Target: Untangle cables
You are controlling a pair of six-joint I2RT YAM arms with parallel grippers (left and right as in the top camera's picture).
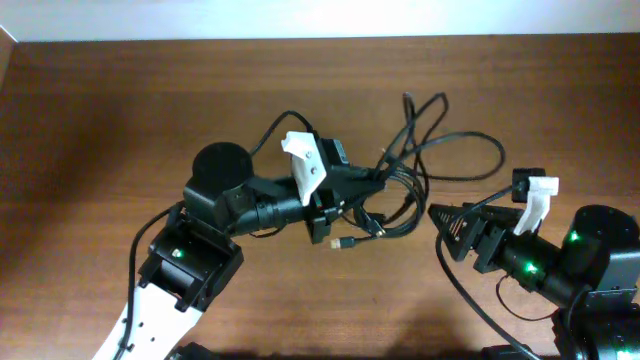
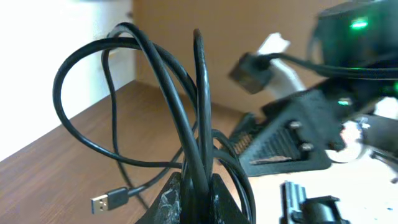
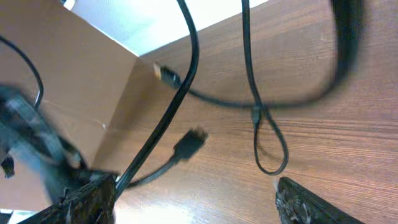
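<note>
Our left gripper (image 2: pixel 196 190) is clamped on several thin, glossy black cables (image 2: pixel 155 81), whose rounded loops rise above the wood-grain table (image 1: pixel 120 120). One ends in a flat silver plug (image 2: pixel 109 200). Our right gripper (image 3: pixel 196 193) stands wide apart beside the tangle, holding nothing.

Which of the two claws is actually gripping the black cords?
The left gripper, pinched shut on the cables; the right gripper stands open, clamping nothing.

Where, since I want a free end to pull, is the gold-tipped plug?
In the overhead view the plug is near the centre, at the lower edge of the cables, just below the left gripper.
</note>
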